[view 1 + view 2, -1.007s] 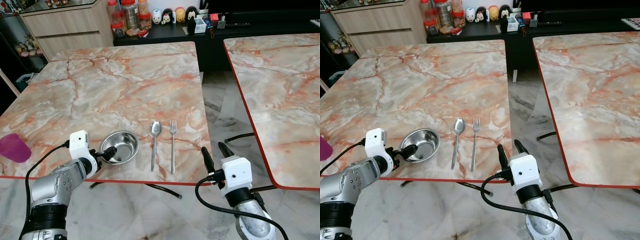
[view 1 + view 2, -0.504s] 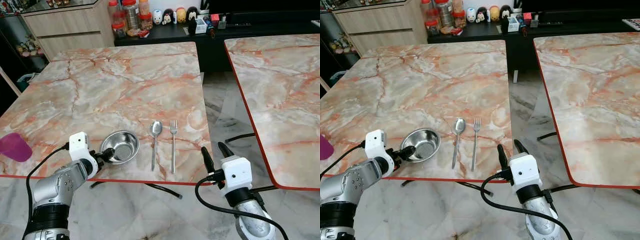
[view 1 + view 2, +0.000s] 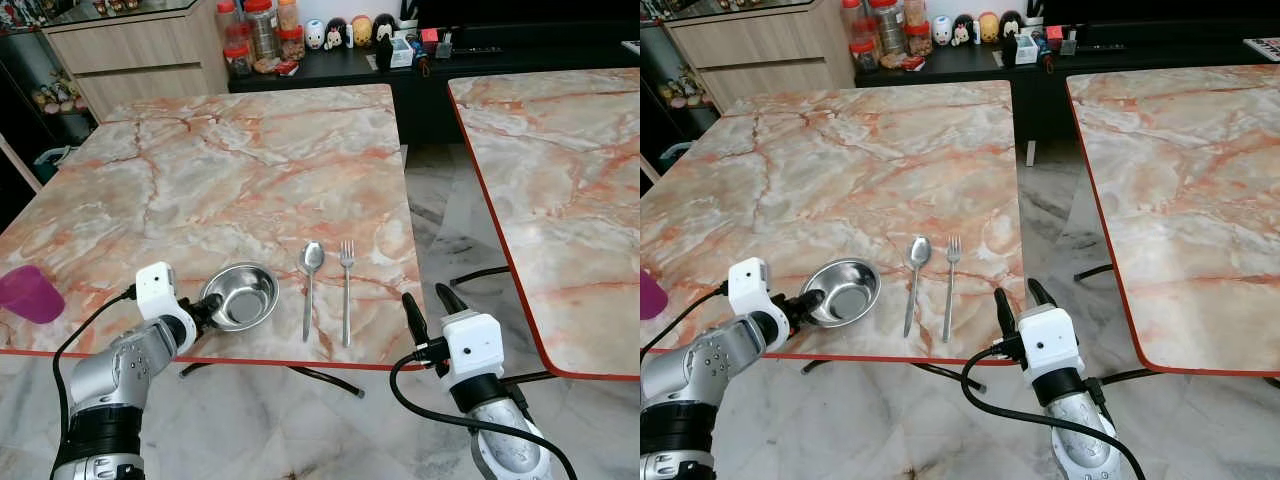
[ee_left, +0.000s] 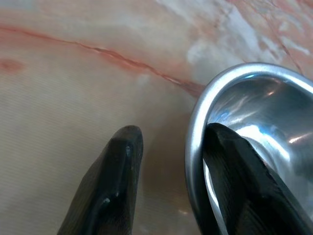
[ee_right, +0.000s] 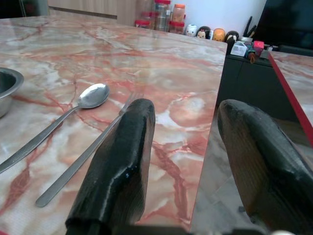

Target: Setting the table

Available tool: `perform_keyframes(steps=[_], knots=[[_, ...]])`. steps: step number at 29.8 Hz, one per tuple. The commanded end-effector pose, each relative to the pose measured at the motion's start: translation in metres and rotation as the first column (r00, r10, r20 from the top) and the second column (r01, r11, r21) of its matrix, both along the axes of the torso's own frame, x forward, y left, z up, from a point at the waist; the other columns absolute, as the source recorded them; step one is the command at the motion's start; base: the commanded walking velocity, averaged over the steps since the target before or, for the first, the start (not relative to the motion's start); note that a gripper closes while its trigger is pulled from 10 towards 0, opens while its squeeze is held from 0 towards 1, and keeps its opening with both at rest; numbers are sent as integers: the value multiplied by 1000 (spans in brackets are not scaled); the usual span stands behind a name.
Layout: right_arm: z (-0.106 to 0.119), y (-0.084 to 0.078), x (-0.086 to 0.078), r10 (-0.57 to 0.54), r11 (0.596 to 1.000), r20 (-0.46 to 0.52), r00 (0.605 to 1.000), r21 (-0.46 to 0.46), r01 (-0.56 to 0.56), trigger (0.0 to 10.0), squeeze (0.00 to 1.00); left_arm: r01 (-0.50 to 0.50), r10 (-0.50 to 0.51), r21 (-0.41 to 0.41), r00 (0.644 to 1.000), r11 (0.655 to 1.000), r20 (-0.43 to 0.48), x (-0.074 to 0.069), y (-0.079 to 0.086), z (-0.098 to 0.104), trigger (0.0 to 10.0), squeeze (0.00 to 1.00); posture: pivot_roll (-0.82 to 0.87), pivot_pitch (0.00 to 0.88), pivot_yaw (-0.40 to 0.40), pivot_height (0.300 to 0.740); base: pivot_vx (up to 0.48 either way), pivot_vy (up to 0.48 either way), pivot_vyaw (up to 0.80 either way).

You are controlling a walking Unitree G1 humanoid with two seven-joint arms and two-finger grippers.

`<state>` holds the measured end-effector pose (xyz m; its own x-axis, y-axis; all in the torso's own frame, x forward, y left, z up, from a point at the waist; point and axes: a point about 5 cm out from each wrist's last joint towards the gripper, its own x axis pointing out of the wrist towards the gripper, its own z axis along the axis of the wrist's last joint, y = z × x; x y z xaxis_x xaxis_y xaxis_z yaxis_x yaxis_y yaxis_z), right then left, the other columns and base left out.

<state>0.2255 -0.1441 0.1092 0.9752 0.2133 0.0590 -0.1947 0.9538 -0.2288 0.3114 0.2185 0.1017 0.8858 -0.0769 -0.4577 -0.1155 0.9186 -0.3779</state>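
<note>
Bench: a marble-patterned bench (image 3: pixel 230 170) with orange veins and a red edge; a second bench (image 3: pixel 560 180) of the same kind stands to the right across a gap of floor.
Bowl: a round stainless-steel bowl (image 3: pixel 241 294) rests near the front edge of the bench, left of the cutlery.
Left gripper: the left gripper (image 4: pixel 168 147) is at the bowl's left rim; one black finger (image 4: pixel 230 161) sits inside the bowl, the other outside it on the bench, the fingers narrow with the rim between them.
Cutlery: a silver spoon (image 3: pixel 309 284) and a silver fork (image 3: pixel 346 288) lie side by side, just right of the bowl, handles toward the front edge.
Right gripper: the right gripper (image 3: pixel 428 308) hovers off the bench's front right corner, its fingers spread wide and holding nothing.
Cup: a translucent purple plastic cup (image 3: pixel 27 294) stands at the far left of the bench, well apart from the bowl.
</note>
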Motion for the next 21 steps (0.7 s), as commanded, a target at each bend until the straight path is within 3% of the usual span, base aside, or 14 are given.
perform_keyframes(steps=[1,13,17,21], knots=[[-2,1,1,6,1000,-13,1000,5,-6,10000,0,-27,27,-3,1000,1000,-8,0,3,-2,0,0,-83,72,111,740,0,0,0],[-2,-1,5,7,1000,-10,1000,1,-7,10000,0,-52,59,-70,993,996,101,7,0,9,0,0,-85,59,100,740,0,0,0],[-2,-2,7,6,1000,-9,1000,2,-6,10000,0,-88,120,-139,962,986,246,11,2,24,0,0,-87,52,93,740,0,0,0],[-1,-5,10,1,1000,-8,1000,11,-1,10000,0,-88,137,-149,923,985,359,15,0,39,0,0,-81,48,86,740,0,0,0]])
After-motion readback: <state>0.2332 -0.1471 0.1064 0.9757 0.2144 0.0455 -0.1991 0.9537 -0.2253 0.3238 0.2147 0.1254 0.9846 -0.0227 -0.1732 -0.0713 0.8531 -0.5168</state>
